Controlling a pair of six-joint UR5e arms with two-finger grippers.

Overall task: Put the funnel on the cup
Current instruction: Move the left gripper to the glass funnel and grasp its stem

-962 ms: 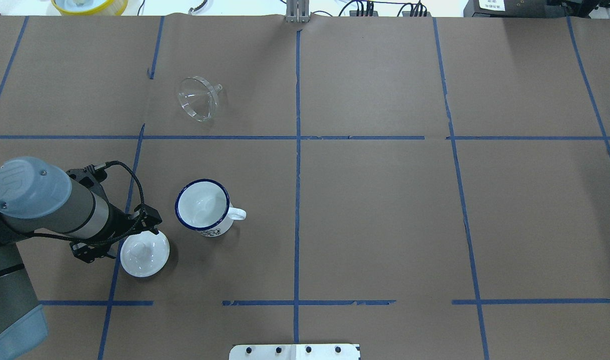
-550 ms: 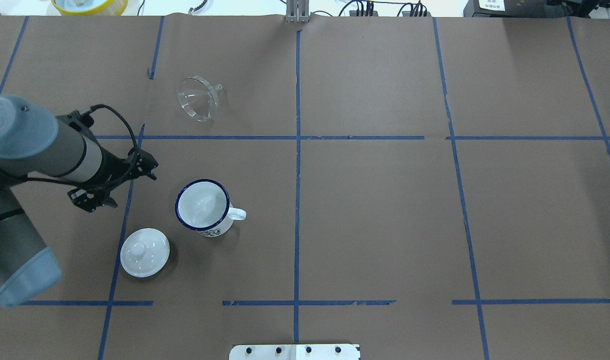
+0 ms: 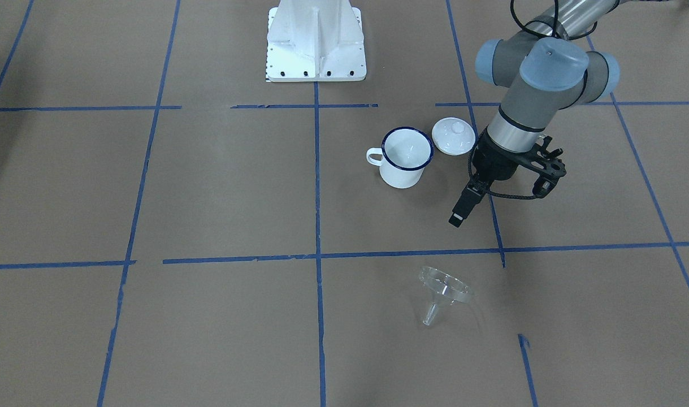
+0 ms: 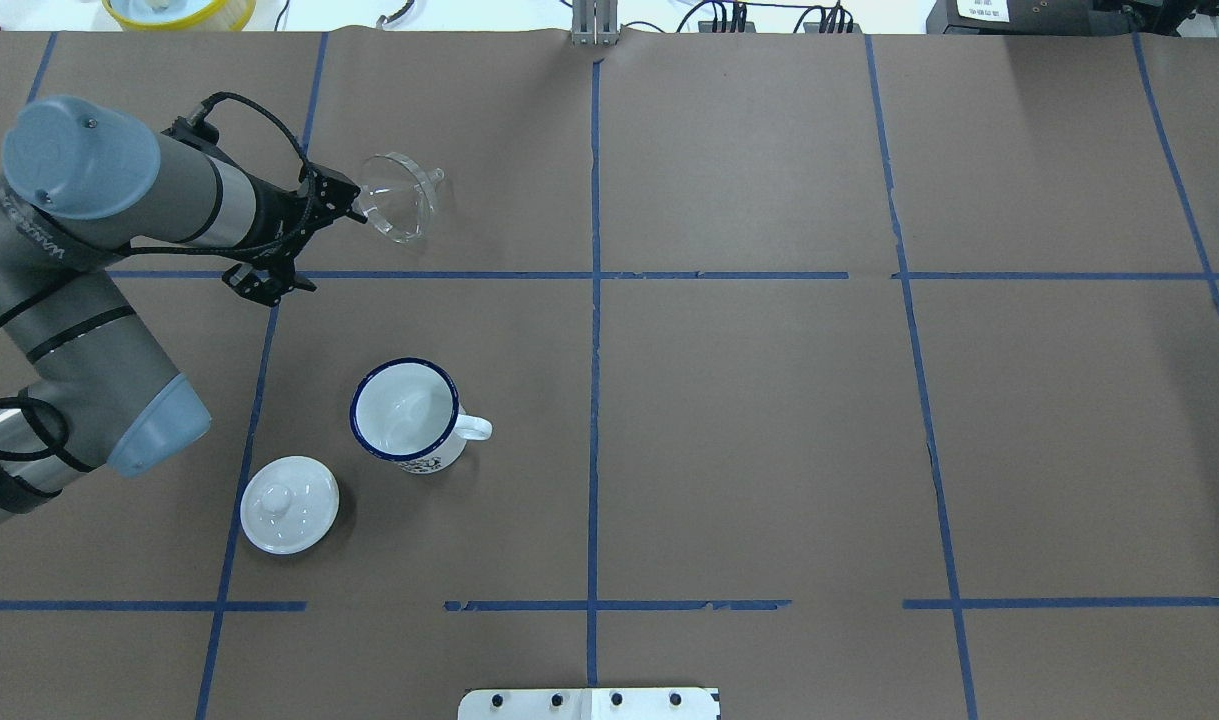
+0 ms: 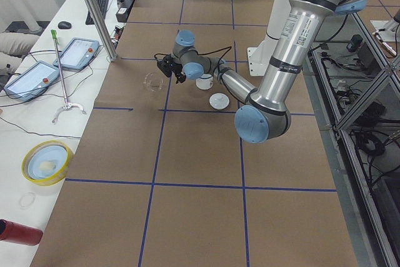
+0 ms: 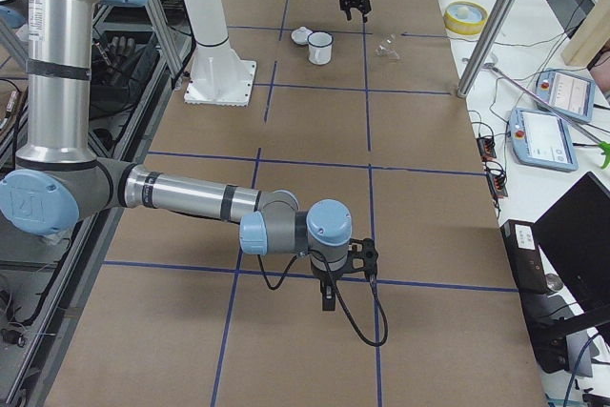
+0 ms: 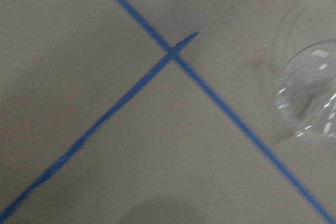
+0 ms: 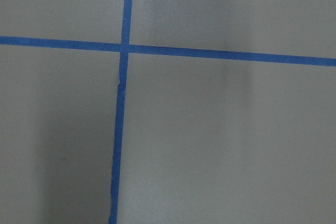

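The jaws of the left gripper (image 3: pixel 456 219) are being seen edge-on, as 1 dark bar in the front view. They are parted wide, and nothing is being carried between them. The right gripper (image 6: pixel 329 295) is being shown only in a side view, far from the work, so its jaws cannot be judged.

The funnel (image 4: pixel 397 195) is lying on its side on the brown paper with its rim tilted up and its spout resting on the paper. It is well apart from the cup (image 4: pixel 404 412), with 1 blue tape line (image 4: pixel 449 275) between them. The left gripper is being held raised near the funnel's rim, not touching it.

Several risks are being judged from this. The funnel is clear, light and round, so it is likely to be rolled or flicked aside if 1 finger is brought down on the rim before the other. A thin, slanted wall is likely to be squeezed out of a pinch. If it is being gripped sideways, the spout may be brought to the cup at an angle and caught on the blue rim, and the upright cup may be pushed or tipped. The lid (image 4: pixel 289 505), just beside the cup, may be struck by the wrist during the approach.
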